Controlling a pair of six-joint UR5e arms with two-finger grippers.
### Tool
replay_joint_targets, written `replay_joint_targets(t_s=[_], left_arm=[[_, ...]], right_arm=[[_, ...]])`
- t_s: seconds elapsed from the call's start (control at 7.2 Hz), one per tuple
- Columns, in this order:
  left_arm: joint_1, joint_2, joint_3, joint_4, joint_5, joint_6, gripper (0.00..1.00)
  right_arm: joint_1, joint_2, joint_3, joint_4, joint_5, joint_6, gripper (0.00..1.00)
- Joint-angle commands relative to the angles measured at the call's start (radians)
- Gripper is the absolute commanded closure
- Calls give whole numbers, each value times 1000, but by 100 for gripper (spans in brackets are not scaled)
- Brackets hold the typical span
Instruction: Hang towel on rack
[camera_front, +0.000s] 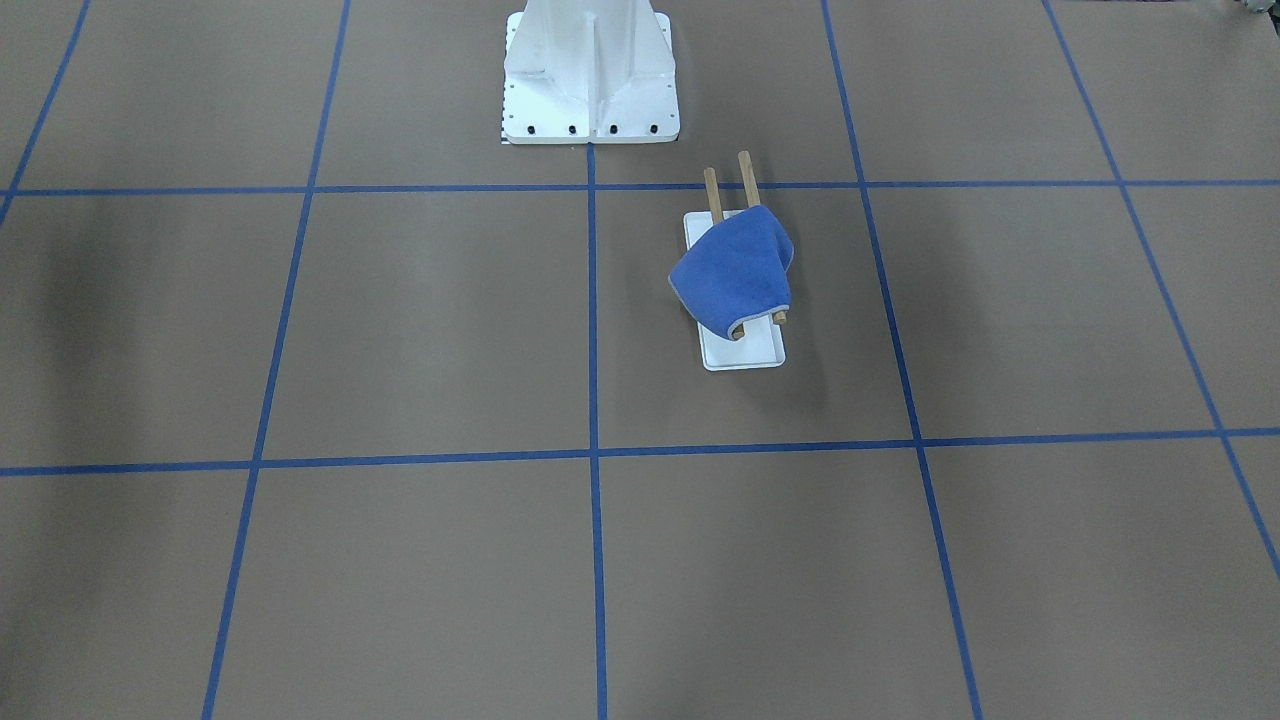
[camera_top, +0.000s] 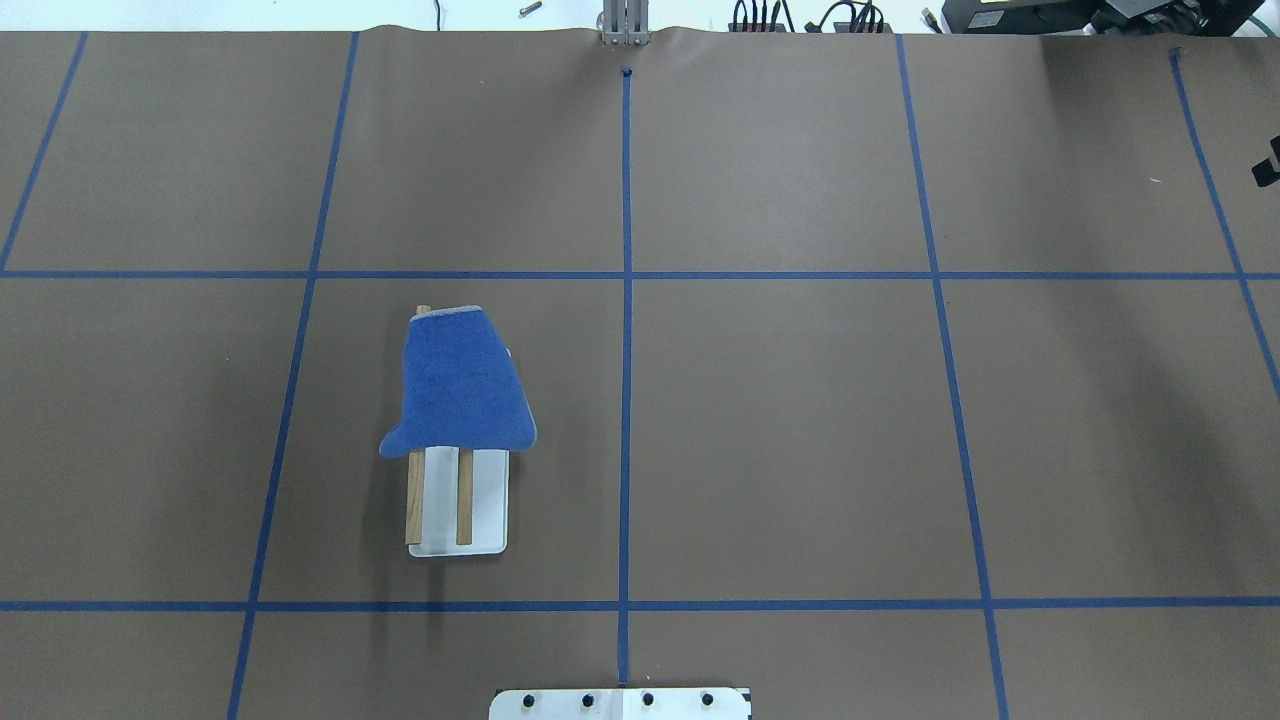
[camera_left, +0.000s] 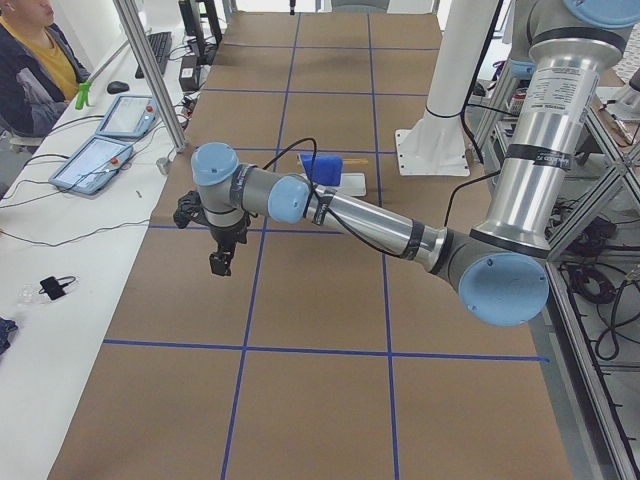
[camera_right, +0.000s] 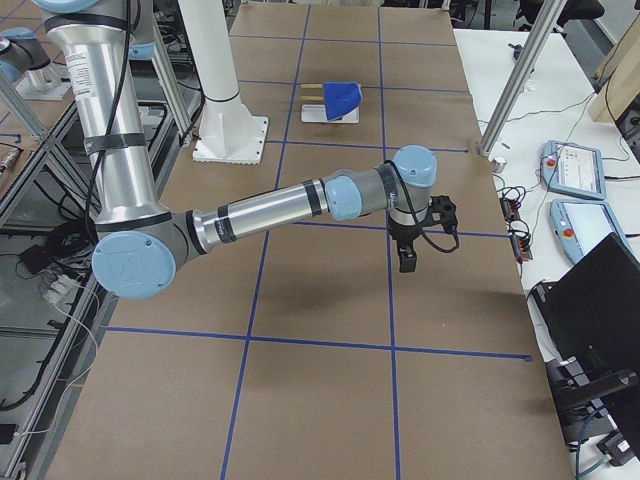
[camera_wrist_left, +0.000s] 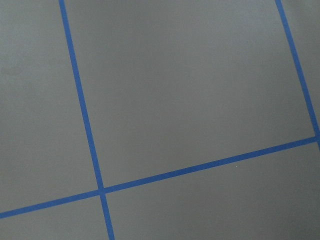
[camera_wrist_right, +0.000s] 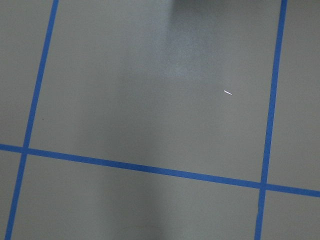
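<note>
You have the towel (camera_top: 460, 385) draped over both dowels (camera_top: 464, 500) of the rack (camera_top: 440, 500), covering its 12 o'clock end in the overhead view. The hem flares past the base plate (camera_top: 488, 500) toward 9 and 3. Left gripper (camera_left: 218, 265) and right gripper (camera_right: 407, 262) hang well apart from it over the table (camera_top: 800, 450); the fingers of both are wide apart.

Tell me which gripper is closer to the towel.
Left. The left gripper hovers above the table toward its left end, fairly near the towel; the right gripper hangs much farther off, toward the opposite end.
</note>
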Motion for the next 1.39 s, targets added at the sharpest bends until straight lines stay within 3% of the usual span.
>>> replay_joint_targets(t_s=[0.0,1.25], left_arm=[[1,1,0,0,0,-1,2],[41,4,-69,10,-12,-41,2]], right_arm=[[-4,0,5,0,0,0,0],[-4,6,24,0,0,7,0]])
